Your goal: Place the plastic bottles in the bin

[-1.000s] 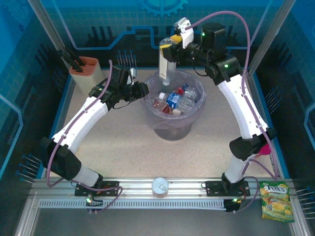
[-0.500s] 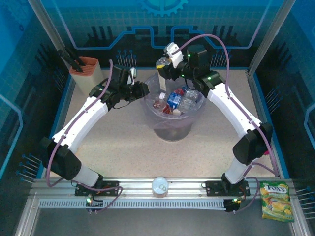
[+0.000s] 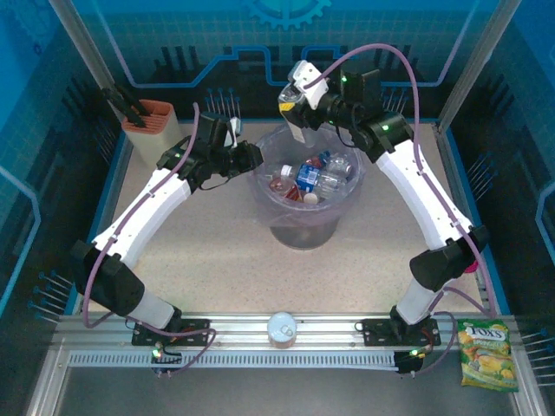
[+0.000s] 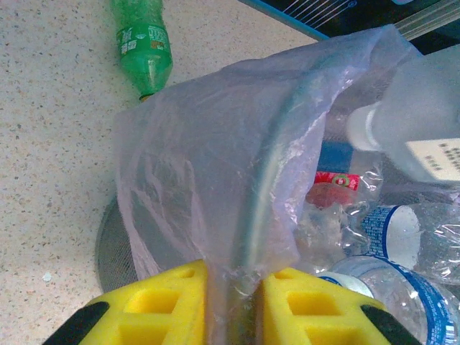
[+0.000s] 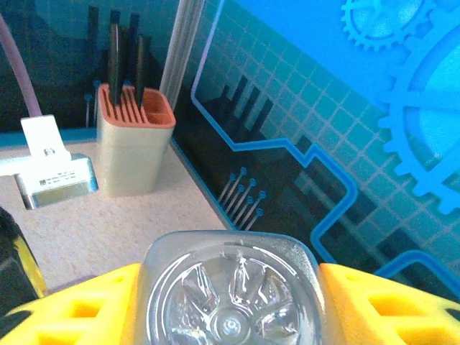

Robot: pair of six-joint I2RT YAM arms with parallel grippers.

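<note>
The grey bin (image 3: 354, 184), lined with a translucent bag, stands mid-table with several plastic bottles (image 3: 314, 177) inside. My left gripper (image 3: 254, 157) is shut on the bin's left rim and bag; in the left wrist view its yellow fingers (image 4: 151, 305) pinch the bag and rim (image 4: 264, 169). My right gripper (image 3: 293, 97) is shut on a clear bottle (image 3: 297, 128) that hangs cap-down over the bin's far rim. The same bottle's base (image 5: 231, 284) sits between the right fingers. A green bottle (image 4: 144, 47) lies on the table beside the bin.
A beige knife block (image 3: 149, 126) stands at the far left, also the knife block (image 5: 133, 144) in the right wrist view. A silver can (image 3: 283, 328) rests on the front rail. A candy bag (image 3: 484, 354) lies at the front right.
The right arm dipped toward the bin with the bottle, then rose a little and shifted back. The bottle stays held. The left gripper has kept its hold on the rim.
</note>
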